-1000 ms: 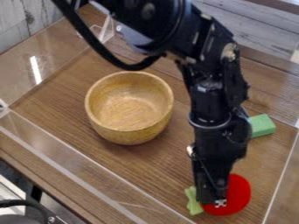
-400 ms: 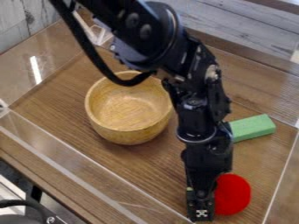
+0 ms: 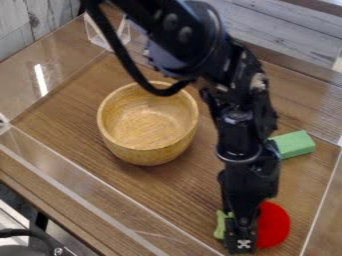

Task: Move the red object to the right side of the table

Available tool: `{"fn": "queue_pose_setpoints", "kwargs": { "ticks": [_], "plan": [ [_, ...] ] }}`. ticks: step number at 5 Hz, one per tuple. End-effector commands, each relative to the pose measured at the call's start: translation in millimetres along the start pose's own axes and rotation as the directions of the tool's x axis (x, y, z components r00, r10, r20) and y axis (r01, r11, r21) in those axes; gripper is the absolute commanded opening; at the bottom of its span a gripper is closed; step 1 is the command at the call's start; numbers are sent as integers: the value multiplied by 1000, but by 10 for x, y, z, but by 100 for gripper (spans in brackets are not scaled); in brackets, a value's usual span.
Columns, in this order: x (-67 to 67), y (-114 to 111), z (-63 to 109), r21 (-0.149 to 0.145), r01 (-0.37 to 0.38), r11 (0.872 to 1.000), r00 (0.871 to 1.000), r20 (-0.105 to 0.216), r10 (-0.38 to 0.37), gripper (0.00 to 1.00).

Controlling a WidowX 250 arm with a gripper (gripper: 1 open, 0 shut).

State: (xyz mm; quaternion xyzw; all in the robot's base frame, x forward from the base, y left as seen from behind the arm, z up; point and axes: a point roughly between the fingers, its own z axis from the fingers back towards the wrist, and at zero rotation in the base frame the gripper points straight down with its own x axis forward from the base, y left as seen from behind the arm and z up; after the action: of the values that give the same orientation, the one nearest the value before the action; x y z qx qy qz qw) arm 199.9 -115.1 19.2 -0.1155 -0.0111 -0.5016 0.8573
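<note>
Gripper (image 3: 238,232): partly hiding the green leafy piece (image 3: 222,224), seemingly standing spread. Red object (image 3: 273,225): showing bright, rounded, lying just beside the fingertips.

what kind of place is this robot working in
Probably a robotics lab or test bench: a black robot arm reaches over a wood-grain tabletop edged by clear low walls, with a wooden bowl and a green block set out.

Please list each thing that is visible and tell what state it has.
Red object: resting on the table, partly hidden by the end effector.
End effector: lowered beside the red object; open.
Wooden bowl: upright.
Green block: lying flat.
</note>
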Motion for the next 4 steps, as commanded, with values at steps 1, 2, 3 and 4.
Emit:
{"fn": "queue_pose_setpoints", "kwargs": {
  "ticks": [1, 2, 3, 4],
  "plan": [
    [28, 29, 42, 14, 13, 1000, 1000, 12, -13, 100],
    [-1, 40, 47, 11, 10, 1000, 1000, 13, -10, 100],
    [1, 48, 200, 54, -10, 998, 1000, 20, 9, 100],
    [-2, 59, 348, 94, -33, 995, 999, 31, 30, 100]
  ]
}}
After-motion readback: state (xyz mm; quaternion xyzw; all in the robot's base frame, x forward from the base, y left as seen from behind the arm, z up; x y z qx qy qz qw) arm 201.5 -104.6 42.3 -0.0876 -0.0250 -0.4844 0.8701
